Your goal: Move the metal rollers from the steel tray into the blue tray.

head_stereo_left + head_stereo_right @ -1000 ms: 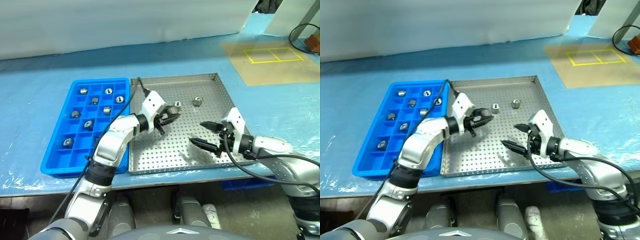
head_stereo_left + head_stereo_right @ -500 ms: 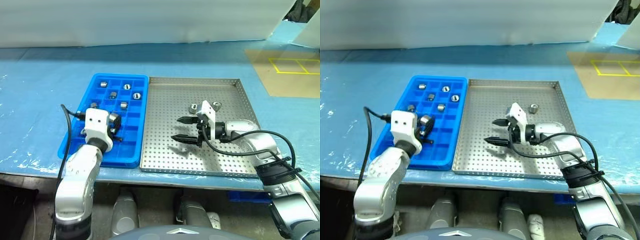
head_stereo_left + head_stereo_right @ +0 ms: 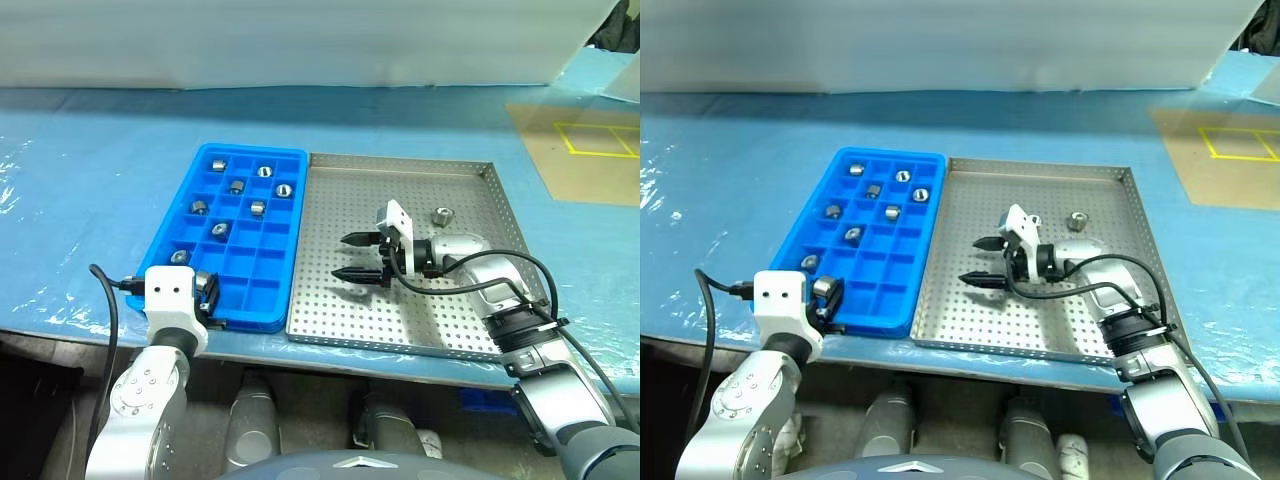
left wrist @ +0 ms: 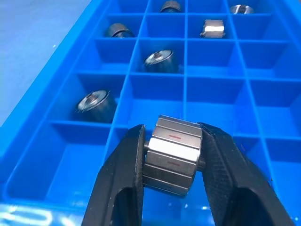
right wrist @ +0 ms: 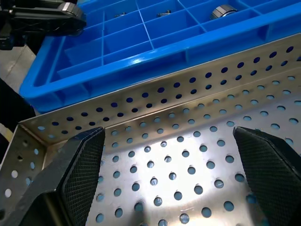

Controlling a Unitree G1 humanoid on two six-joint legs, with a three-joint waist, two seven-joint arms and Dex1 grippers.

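While one roller [image 4: 172, 154] sits clamped between the left gripper's [image 4: 171, 162] two fingers, it hangs over the near rows of the blue tray [image 3: 268, 300], low in the left of the head views. The fingers press on its two end faces, with its axis running crosswise between them. Eight more rollers already lie in the tray's upper compartments, one per cell, among them one at the upper left [image 3: 217, 162] and one in the lower left [image 3: 179, 257]. Two last rollers rest on the steel tray [image 3: 400, 325], one near its upper right corner, one partly hidden behind the right gripper.

The right gripper [image 3: 349, 254] hovers over the middle of the steel tray with its fingers spread wide and nothing between them, pointing toward the blue tray; the loose rollers lie behind it, well apart from its tips.

By its look the roller is solid metal: stiff, heavy for its size, smooth and likely slippery. Its curved or faceted wall can roll or twist out of a pinch, so a grip across opposite flats, centred on its length, looks safest. It should not break if dropped, but may bounce or roll into a wrong cell, so a low release seems wise.
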